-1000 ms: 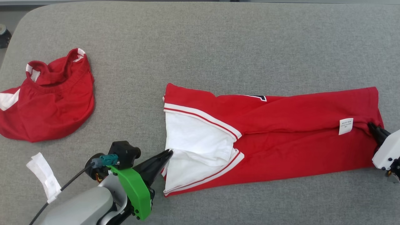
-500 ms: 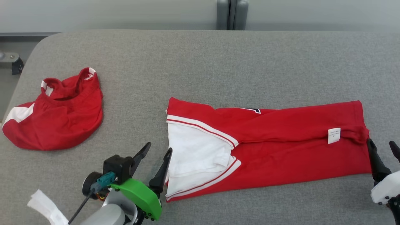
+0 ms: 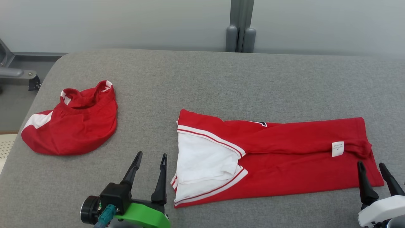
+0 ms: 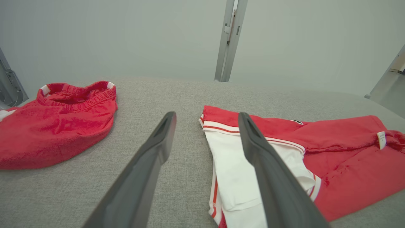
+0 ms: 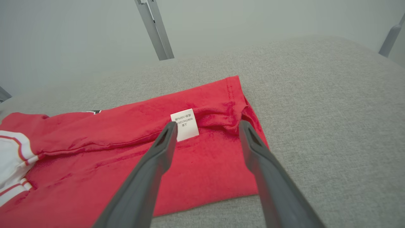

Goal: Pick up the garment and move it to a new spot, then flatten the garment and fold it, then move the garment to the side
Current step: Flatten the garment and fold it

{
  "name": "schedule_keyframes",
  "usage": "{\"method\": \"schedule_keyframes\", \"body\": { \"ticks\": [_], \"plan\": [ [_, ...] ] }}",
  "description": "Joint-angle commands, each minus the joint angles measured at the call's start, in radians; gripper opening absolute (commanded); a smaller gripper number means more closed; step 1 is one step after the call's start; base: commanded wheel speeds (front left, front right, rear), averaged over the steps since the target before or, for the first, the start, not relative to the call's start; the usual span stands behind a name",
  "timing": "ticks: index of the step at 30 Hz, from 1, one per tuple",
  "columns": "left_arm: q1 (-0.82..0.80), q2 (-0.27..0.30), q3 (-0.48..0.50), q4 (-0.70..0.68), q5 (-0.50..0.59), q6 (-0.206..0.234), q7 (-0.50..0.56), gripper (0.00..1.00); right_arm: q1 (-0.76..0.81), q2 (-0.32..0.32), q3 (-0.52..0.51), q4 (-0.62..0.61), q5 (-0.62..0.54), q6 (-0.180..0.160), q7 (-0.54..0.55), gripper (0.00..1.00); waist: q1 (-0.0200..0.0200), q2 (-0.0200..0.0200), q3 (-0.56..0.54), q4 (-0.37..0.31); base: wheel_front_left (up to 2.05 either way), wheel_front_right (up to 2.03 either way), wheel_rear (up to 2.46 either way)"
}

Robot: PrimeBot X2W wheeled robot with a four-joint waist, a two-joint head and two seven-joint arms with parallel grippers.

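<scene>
A red garment [image 3: 284,158] with white panels and a white care label lies folded lengthwise on the grey padded table [image 3: 205,79], stretching from the centre to the right. My left gripper [image 3: 151,155] stands open at the garment's near-left end, lifted clear of the cloth; in the left wrist view the garment [image 4: 332,158] lies under and right of the right finger. My right gripper [image 3: 370,165] is open at the near-right corner, its fingers [image 5: 158,148] hovering over the garment [image 5: 126,152] and holding nothing.
A second red and white garment [image 3: 72,126] lies bunched at the table's left, also seen in the left wrist view [image 4: 53,126]. A grey post [image 3: 239,25] rises behind the far edge. Metal framing [image 3: 15,72] stands off the left corner.
Both grippers have opened and let go of the garment's ends, then drawn back toward me. The head camera has tilted up, so the whole scene has shifted down.
</scene>
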Motion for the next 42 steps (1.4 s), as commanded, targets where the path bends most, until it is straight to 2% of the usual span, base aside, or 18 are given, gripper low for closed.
{"method": "schedule_keyframes", "body": {
  "ticks": [1, 7, 12, 22, 28, 29, 30, 31, 33, 36, 42],
  "plan": [
    [0.027, -0.020, 0.024, -0.019, 0.039, -0.004, -0.003, 1.00, 0.001, 0.005, -0.011, 0.016, 0.008, 0.000, -0.005, 1.00, 0.0001, 0.0000, 0.005, 0.014, 0.00, 0.00, 0.00],
    [0.093, -0.092, 0.083, -0.068, 0.178, -0.035, -0.003, 1.00, -0.060, 0.024, -0.094, 0.079, -0.016, 0.000, 0.054, 1.00, 0.0001, 0.0000, 0.028, 0.064, 0.00, 0.00, 0.00],
    [0.111, -0.137, 0.119, -0.077, 0.252, -0.066, -0.003, 1.00, -0.137, 0.006, -0.179, 0.162, -0.047, 0.000, 0.146, 1.00, 0.0001, 0.0000, 0.054, 0.114, 0.00, 0.00, 0.00],
    [0.121, -0.185, 0.155, -0.054, 0.310, -0.133, -0.003, 1.00, -0.203, -0.032, -0.322, 0.270, -0.112, 0.000, 0.319, 1.00, 0.0001, 0.0000, 0.102, 0.191, 0.00, 0.00, 0.00],
    [0.106, -0.197, 0.163, -0.045, 0.337, -0.155, -0.003, 1.00, -0.179, 0.005, -0.388, 0.296, -0.158, 0.000, 0.360, 1.00, 0.0001, 0.0000, 0.113, 0.205, 0.00, 0.00, 0.00],
    [0.103, -0.198, 0.165, -0.049, 0.352, -0.148, -0.003, 1.00, -0.173, 0.019, -0.390, 0.295, -0.153, 0.000, 0.369, 0.96, 0.0001, 0.0000, 0.113, 0.206, 0.00, 0.00, 0.00],
    [0.104, -0.199, 0.167, -0.051, 0.363, -0.144, -0.003, 1.00, -0.166, 0.031, -0.391, 0.290, -0.149, 0.000, 0.374, 0.79, 0.0001, 0.0000, 0.112, 0.206, 0.00, 0.00, 0.00],
    [0.105, -0.200, 0.169, -0.054, 0.377, -0.136, -0.003, 1.00, -0.154, 0.042, -0.391, 0.284, -0.142, 0.000, 0.383, 0.38, 0.0001, 0.0000, 0.113, 0.205, 0.00, 0.00, 0.00],
    [0.108, -0.201, 0.174, -0.059, 0.391, -0.125, -0.003, 1.00, -0.139, 0.055, -0.389, 0.271, -0.132, 0.000, 0.394, 0.00, 0.0001, 0.0000, 0.113, 0.202, 0.00, 0.00, 0.00],
    [0.112, -0.202, 0.178, -0.059, 0.413, -0.115, -0.003, 1.00, -0.125, 0.048, -0.393, 0.250, -0.126, -0.001, 0.389, 0.00, 0.0001, 0.0000, 0.112, 0.192, 0.00, 0.00, 0.00],
    [0.111, -0.202, 0.185, -0.049, 0.433, -0.123, -0.003, 1.00, -0.123, -0.024, -0.395, 0.188, -0.159, -0.002, 0.383, 0.00, 0.0001, 0.0000, 0.124, 0.157, 0.00, 0.00, 0.00]
  ]
}}
